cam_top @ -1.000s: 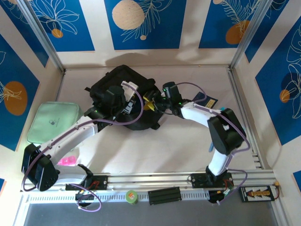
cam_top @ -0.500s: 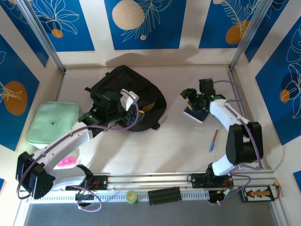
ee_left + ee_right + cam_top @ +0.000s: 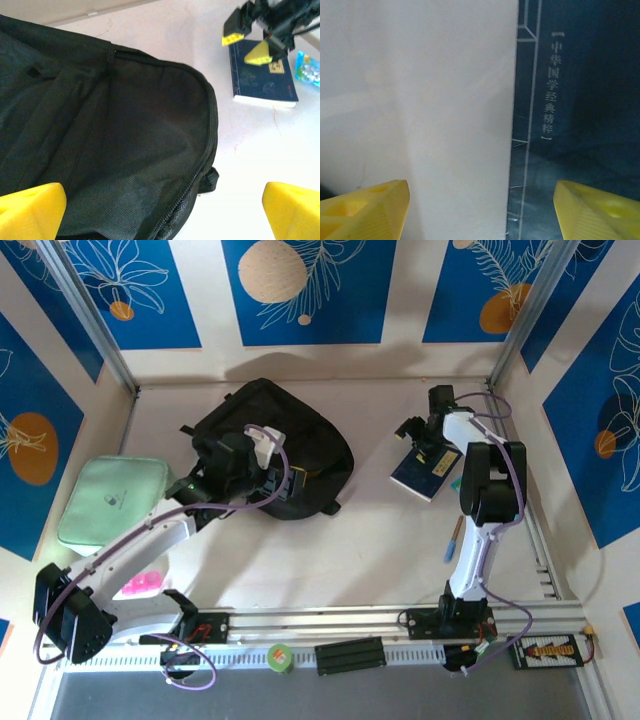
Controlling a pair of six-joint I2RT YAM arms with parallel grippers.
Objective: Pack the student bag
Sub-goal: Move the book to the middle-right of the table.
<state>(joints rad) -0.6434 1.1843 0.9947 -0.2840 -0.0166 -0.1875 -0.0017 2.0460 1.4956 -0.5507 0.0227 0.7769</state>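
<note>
A mint-green pouch (image 3: 112,500) lies just left of the student bag (image 3: 300,435). The left gripper (image 3: 285,483) hangs over the bag's near side, its jaws spread wide and empty. The black backpack rests flat between the pouch and a dark blue book (image 3: 425,478), with its long axis running left to right and its rounded, zipped edge pointing right. Well right of the bag, the right gripper (image 3: 418,438) is poised over the book's edge, jaws broadly parted and gripping nothing.
</note>
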